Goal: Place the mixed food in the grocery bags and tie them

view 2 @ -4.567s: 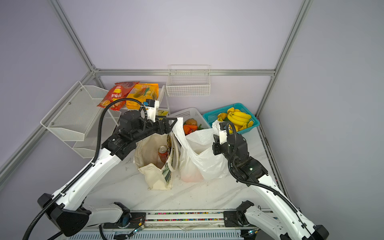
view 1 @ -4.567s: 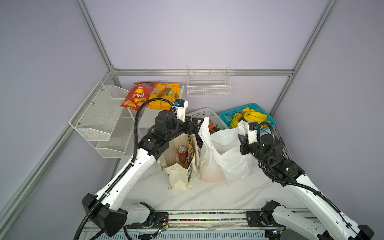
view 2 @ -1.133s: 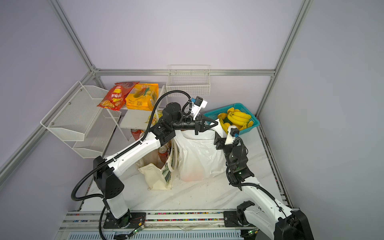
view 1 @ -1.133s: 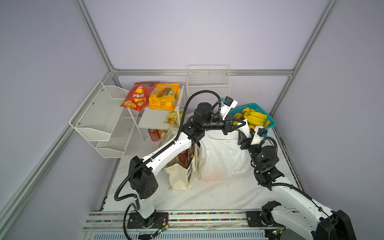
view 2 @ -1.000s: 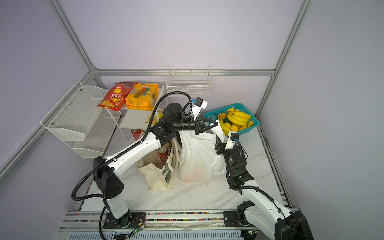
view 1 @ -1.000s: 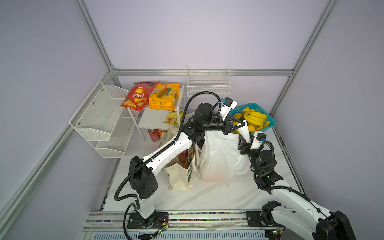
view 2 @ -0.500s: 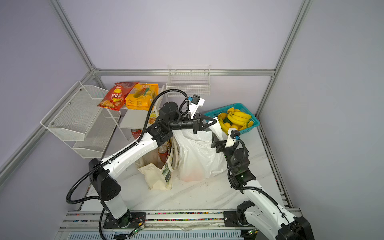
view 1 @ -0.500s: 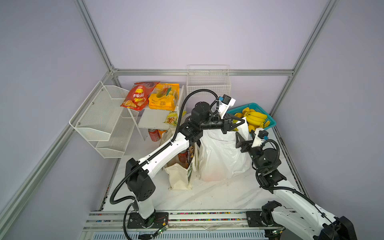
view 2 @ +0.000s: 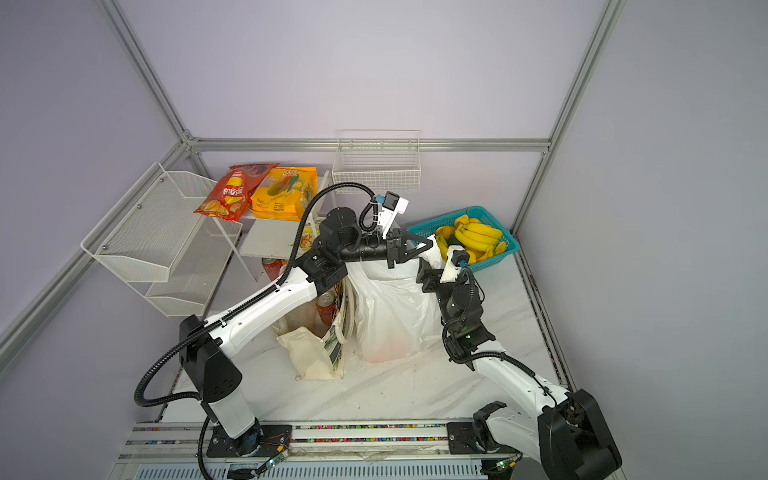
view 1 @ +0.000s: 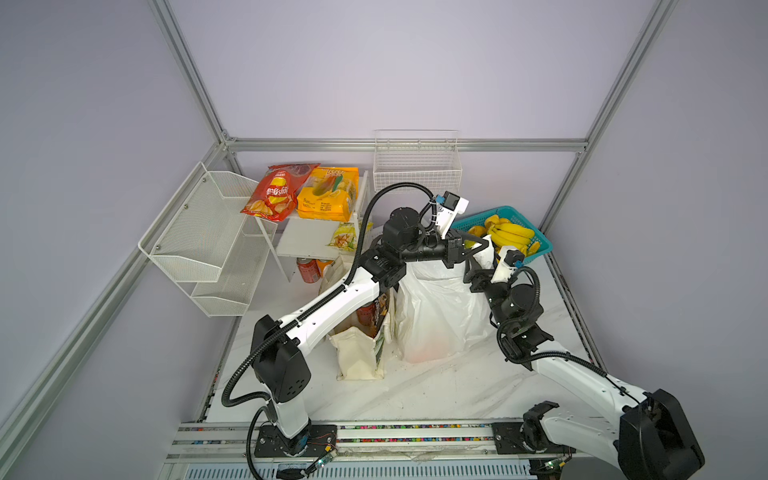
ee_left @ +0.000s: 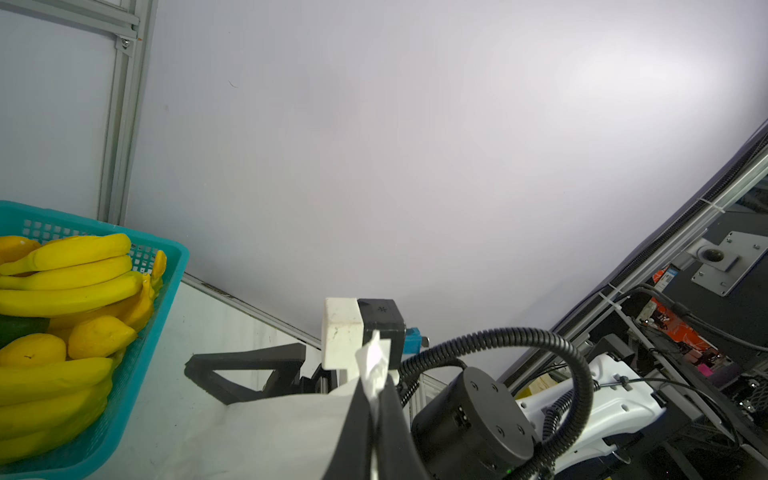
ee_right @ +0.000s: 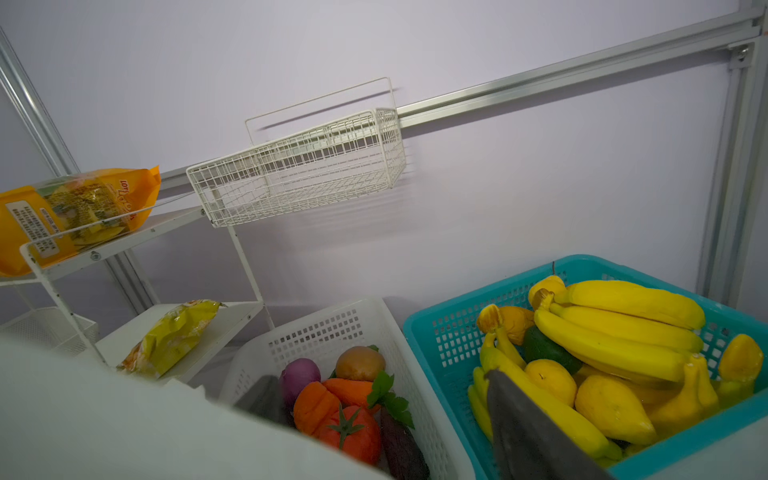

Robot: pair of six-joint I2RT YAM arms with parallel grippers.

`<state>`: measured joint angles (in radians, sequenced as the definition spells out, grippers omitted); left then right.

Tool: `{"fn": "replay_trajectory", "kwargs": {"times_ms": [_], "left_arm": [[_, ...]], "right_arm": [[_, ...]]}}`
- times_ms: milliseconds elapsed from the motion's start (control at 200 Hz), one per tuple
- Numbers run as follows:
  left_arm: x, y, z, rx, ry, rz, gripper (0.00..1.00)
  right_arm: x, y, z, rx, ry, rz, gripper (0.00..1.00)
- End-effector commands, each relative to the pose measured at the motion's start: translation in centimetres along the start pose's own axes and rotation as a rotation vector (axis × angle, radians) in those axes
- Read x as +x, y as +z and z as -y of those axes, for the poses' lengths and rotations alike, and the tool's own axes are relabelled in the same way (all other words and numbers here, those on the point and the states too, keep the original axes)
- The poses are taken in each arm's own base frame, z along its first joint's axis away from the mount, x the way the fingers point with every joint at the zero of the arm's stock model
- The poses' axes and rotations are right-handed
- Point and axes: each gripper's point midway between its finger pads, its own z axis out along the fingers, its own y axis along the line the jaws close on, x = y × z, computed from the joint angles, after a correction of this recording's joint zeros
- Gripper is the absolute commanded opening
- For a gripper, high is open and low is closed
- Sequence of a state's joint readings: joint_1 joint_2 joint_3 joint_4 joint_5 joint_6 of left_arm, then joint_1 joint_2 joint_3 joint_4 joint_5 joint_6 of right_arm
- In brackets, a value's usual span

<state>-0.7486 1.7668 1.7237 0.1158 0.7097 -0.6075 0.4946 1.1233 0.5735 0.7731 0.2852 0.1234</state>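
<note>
Left arm reaches right across the middle. Left gripper [ee_left: 376, 380] clamped shut on a twisted loop handle of the thin, translucent white plastic carrier bag [view 1: 436, 316]; the wrist view shows the film pinched between both black fingers [ee_left: 399, 428], a tuft poking out past the tips. Handle held high, over toward the teal plastic lattice basket [ee_left: 164, 291] of yellow bananas [ee_left: 70, 274].

Right gripper [ee_right: 380, 377] just beside the left one, at the bag's mouth on its right side. Its two dark fingers [ee_right: 523, 419] stand well apart, nothing between them. White film lies close by one finger; touching or not, I cannot tell.

Carrier bag stands upright on the white marble-look table [view 1: 415, 390]. A faint pinkish patch shows through the film low down; what it is, cannot tell.

Hard against the bag's left side: cream canvas tote with a dark printed side [view 1: 357, 353], upright, mouth open. Reddish-brown drink can [view 1: 365, 313] stands inside it. Dark packet edge [view 1: 380, 309] next to the can, mostly hidden under the left arm.

Behind the bags: white plastic lattice basket [ee_right: 324, 328] holding mixed vegetables [ee_right: 349, 399]. Red crisp packet [view 1: 272, 197] and yellow-orange packet [view 1: 328, 199] lie side by side on the top tier of a white shelf unit [view 1: 309, 243], well apart from both bags
</note>
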Motion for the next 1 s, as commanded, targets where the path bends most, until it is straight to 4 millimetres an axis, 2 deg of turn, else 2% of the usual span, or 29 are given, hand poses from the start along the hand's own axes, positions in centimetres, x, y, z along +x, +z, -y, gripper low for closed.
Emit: {"fn": "replay_trajectory", "kwargs": {"times_ms": [0,190,305,460,650,815,865,995], "left_arm": [[-1.8,-1.2,1.7,0.014,-0.011,0.08,0.0],[-2.4,-2.4,0.8,-0.06,-0.029,0.121,0.0],[-2.1,-3.0,0.5,-0.082,-0.041,0.126,0.0],[-1.4,-3.3,0.2,-0.094,-0.056,0.126,0.0],[-1.2,-3.3,-0.1,-0.108,-0.059,0.12,0.0],[-1.2,-3.2,-0.3,-0.11,-0.06,0.118,0.0],[-1.2,-3.0,-0.2,-0.106,-0.063,0.114,0.0],[-1.2,-3.0,-0.2,-0.102,-0.064,0.112,0.0]], "right_arm": [[0.7,-1.2,2.5,0.166,0.049,0.011,0.73],[4.3,-2.7,3.1,0.181,0.016,-0.096,0.63],[5.0,-3.3,2.7,0.142,0.005,-0.11,0.58],[3.8,-3.4,0.1,-0.001,-0.002,-0.12,0.6],[0.9,-3.9,-2.5,-0.135,-0.022,-0.072,0.81],[-1.2,-3.4,-4.6,-0.228,-0.053,-0.007,0.89],[-1.7,-3.1,-4.8,-0.229,-0.052,0.014,0.91],[-3.2,-1.8,-3.7,-0.127,-0.039,0.065,0.93]]}}
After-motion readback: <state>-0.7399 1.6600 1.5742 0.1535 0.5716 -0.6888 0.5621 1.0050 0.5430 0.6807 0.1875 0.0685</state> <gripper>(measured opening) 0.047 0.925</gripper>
